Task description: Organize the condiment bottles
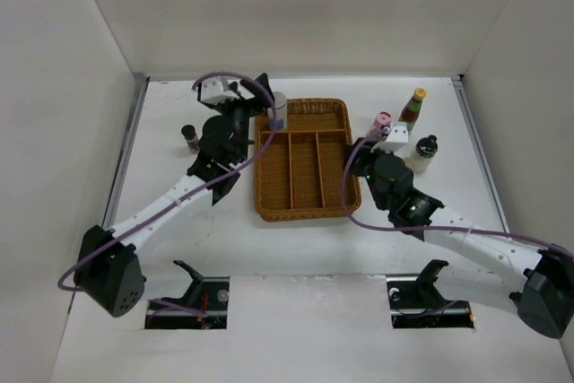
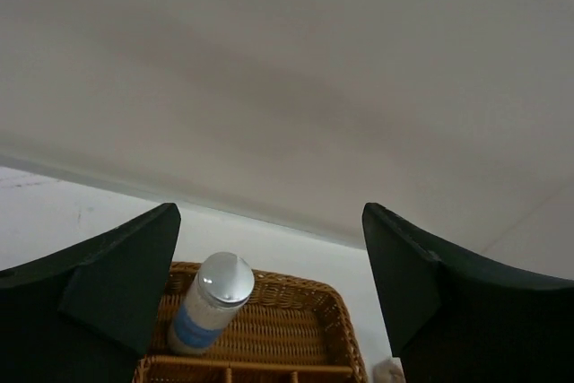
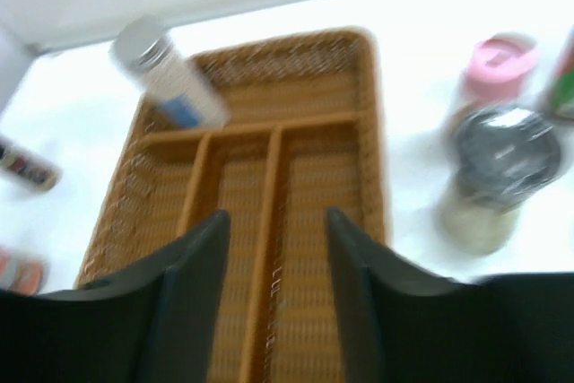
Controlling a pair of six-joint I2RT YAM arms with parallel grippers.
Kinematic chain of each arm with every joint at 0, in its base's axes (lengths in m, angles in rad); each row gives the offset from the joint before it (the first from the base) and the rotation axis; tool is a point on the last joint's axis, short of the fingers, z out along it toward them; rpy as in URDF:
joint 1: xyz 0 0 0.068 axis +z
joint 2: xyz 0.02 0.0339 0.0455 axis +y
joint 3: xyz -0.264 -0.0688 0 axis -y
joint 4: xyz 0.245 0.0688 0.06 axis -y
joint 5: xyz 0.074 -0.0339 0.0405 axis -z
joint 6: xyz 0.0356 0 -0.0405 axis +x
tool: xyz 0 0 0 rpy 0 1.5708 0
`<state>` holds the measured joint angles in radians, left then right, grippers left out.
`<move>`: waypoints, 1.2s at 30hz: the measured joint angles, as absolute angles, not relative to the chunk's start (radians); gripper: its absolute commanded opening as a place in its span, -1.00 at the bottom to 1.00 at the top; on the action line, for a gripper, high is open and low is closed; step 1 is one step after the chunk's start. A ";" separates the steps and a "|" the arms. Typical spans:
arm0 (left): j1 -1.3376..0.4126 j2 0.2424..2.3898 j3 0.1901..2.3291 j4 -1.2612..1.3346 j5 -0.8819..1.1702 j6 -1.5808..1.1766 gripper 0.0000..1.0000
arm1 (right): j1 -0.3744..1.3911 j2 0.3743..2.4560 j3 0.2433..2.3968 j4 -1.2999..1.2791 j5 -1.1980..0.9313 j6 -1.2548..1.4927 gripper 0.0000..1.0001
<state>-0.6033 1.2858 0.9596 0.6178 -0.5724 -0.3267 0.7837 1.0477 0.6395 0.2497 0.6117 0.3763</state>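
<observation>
- Bottles sit on both sides of the wicker tray. A pink-capped jar, the tall green bottle and a black-capped jar cluster just right of it, and a dark jar stands to its left.
- One silver-capped bottle is already in the tray's far-left corner compartment; whether it stands straight or leans, I cannot tell.
- Left gripper hangs over that bottle with its jaws wide apart, touching nothing.
- Right gripper hovers at the tray's right rim with its jaws parted more narrowly and nothing between them.
- These look like small, stiff, light containers with smooth round sides, so I'd expect them to slip or tip easily.
- My guess is the best hold is across the body just under the cap, squeezing gently.
</observation>
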 measured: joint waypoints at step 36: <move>-0.730 1.163 0.459 0.701 -0.443 -0.510 0.17 | 0.329 1.573 1.146 -0.372 0.406 0.240 0.95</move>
<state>-0.7300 1.1633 0.4591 0.7013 -0.4431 -0.5098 0.3286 1.5734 1.1458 -0.3721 0.4057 0.2398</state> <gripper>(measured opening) 0.582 0.998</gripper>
